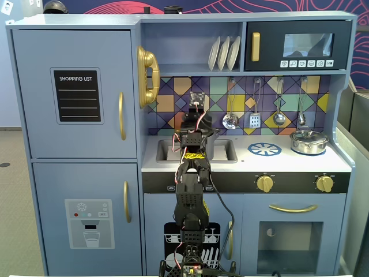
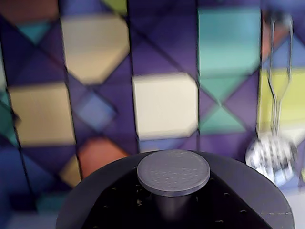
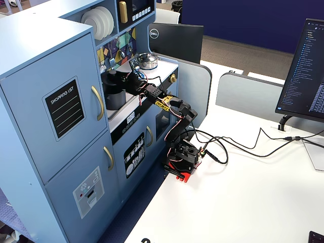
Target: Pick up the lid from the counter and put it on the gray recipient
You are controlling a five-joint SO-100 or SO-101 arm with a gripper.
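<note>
Wrist view shows the lid [image 2: 174,200] lying flat, knob [image 2: 173,172] up, its axis vertical; being round, it has no long axis. It sits at the gripper [image 3: 121,77], above the gray recipient [image 3: 114,96], which stands in the sink recess toward the counter's [image 1: 277,164] left end in a fixed view. Jaw opening cannot be told; a grip on the knob seems likely. Judged progress: pickup done, lid over the pot, seating and release remaining.

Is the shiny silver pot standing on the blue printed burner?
No, in a fixed view the shiny silver pot stands on the counter to the right of the blue printed burner.
</note>
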